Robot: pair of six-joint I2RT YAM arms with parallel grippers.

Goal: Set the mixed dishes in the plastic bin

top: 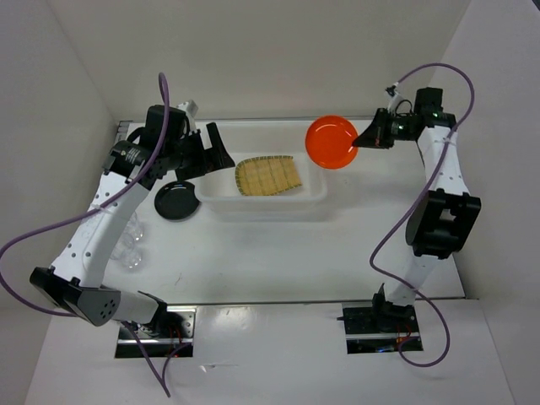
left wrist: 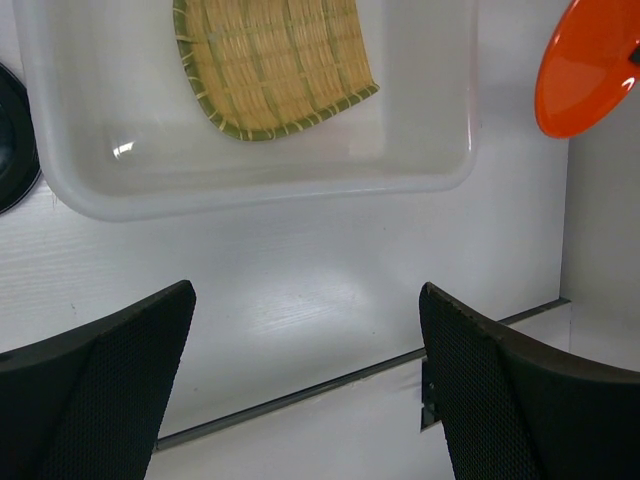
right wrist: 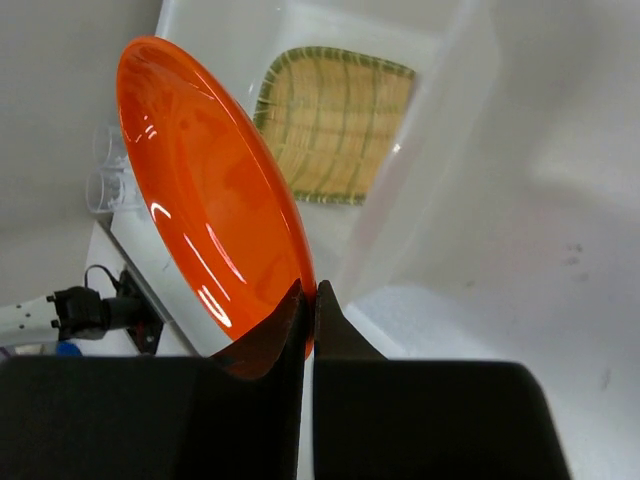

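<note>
The translucent white plastic bin (top: 316, 196) stands at the table's back middle, with the tan woven bamboo tray (top: 268, 175) lying inside it. My right gripper (top: 361, 140) is shut on the rim of the orange plate (top: 332, 142) and holds it in the air beside the bin's right end; the plate also shows in the right wrist view (right wrist: 205, 200). My left gripper (top: 221, 155) is open and empty above the bin's left end. The black plate (top: 176, 201) lies on the table left of the bin. The clear glass cup (top: 132, 245) lies under my left arm.
White walls enclose the table at the back and both sides. A metal strip (left wrist: 300, 395) runs along the table's back edge. Purple cables loop off both arms.
</note>
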